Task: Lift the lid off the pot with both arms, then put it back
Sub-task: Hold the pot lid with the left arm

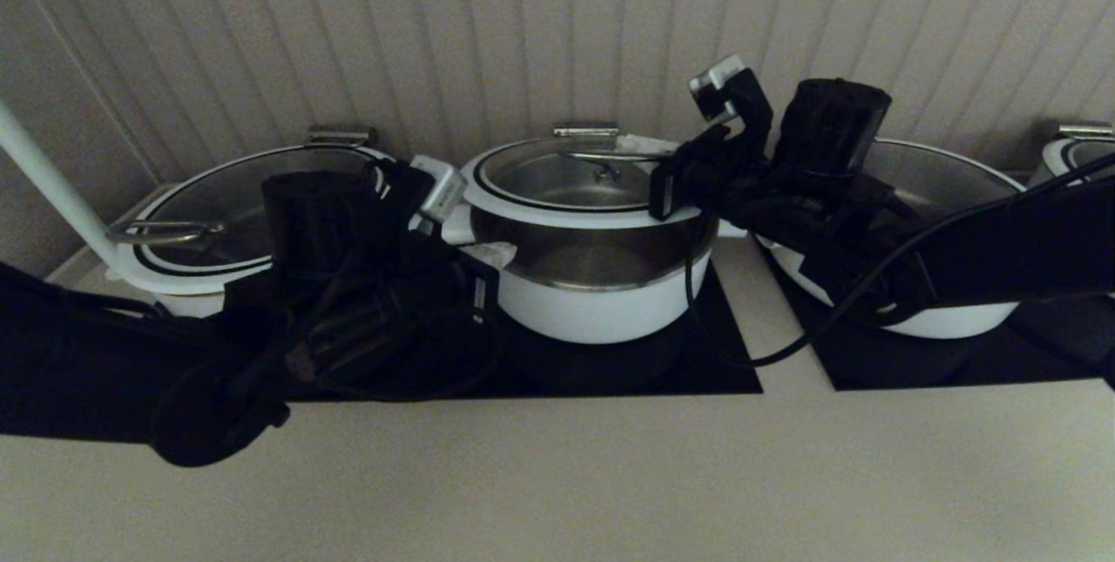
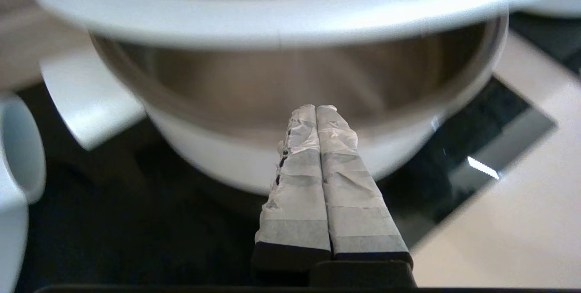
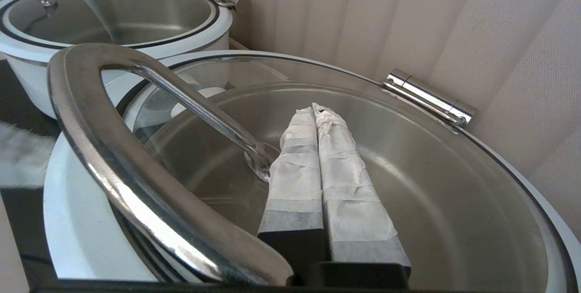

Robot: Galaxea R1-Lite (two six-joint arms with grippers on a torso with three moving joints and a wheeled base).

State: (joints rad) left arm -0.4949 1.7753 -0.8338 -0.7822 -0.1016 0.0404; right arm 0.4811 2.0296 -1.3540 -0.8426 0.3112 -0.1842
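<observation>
The small deep white pot (image 1: 601, 309) stands on a black mat in the middle. The glass lid (image 1: 592, 213), with its white rim and steel bar handle (image 1: 601, 156), hangs tilted above the pot, and the steel inside shows below the front rim. My left gripper (image 1: 492, 255) is shut at the pot's left side, below the lid's rim (image 2: 272, 25), its fingers (image 2: 336, 170) pointing at the pot wall (image 2: 227, 166). My right gripper (image 1: 640, 145) is shut, its fingers (image 3: 295, 166) lying over the glass (image 3: 408, 170) beside the handle's foot (image 3: 199, 109).
A wider white lidded pot (image 1: 174, 279) stands at the left and another (image 1: 941, 318) at the right, with a further one (image 1: 1080, 148) at the far right. A white pole (image 1: 43, 179) leans at the far left. The ribbed wall is close behind. Beige counter (image 1: 557, 475) lies in front.
</observation>
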